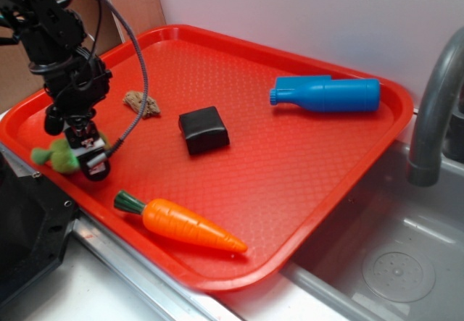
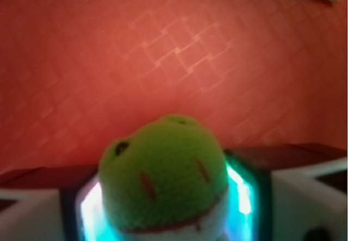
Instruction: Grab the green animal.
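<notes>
The green animal (image 1: pixel 59 156) is a small fuzzy yellow-green plush lying at the left edge of the red tray (image 1: pixel 290 169). My gripper (image 1: pixel 90 154) reaches down onto it from above, with the plush sticking out to the left. In the wrist view the plush's rounded head (image 2: pixel 163 170), with dark eyes and a red mouth line, fills the gap of my gripper (image 2: pixel 166 203). The lit fingers (image 2: pixel 255 192) press against both of its sides, so the gripper is shut on it. Its body and limbs are hidden below the frame.
On the tray lie an orange carrot (image 1: pixel 181 225) at the front, a black block (image 1: pixel 204 130) in the middle, a blue bottle (image 1: pixel 328 94) at the back right and a brown scrap (image 1: pixel 142 104). A sink (image 1: pixel 391 263) and a faucet (image 1: pixel 435 96) are to the right.
</notes>
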`<state>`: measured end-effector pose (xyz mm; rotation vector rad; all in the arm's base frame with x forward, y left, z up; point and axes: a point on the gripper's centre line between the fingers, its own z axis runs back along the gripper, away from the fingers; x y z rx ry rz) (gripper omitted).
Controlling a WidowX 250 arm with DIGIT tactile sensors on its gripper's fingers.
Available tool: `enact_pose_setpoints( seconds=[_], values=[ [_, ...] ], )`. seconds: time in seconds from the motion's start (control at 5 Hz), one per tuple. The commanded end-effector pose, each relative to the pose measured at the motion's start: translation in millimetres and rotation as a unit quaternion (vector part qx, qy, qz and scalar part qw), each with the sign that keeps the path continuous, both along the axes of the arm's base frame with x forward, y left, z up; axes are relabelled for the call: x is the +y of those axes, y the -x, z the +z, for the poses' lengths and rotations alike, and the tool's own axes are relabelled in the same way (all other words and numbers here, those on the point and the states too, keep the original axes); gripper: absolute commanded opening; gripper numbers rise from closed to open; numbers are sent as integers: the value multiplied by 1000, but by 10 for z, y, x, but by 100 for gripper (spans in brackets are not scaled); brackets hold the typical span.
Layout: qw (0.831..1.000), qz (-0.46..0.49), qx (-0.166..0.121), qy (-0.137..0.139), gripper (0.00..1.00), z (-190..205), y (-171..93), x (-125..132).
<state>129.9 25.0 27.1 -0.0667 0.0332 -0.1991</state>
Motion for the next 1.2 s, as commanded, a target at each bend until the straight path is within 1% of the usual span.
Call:
enact_pose_setpoints(
  seconds=[0.0,0.2,0.4,0.8,1.0],
  values=[
    [980,190,-36,-40,0,1038,-172,84],
    [968,245,-22,-44,0,1536,-294,43],
    [978,202,-39,-19,0,1886,-514,-81],
    [981,164,-106,-23,0,2229,-701,-346],
    [980,164,-108,-30,0,2163,-685,-341]
  ],
)
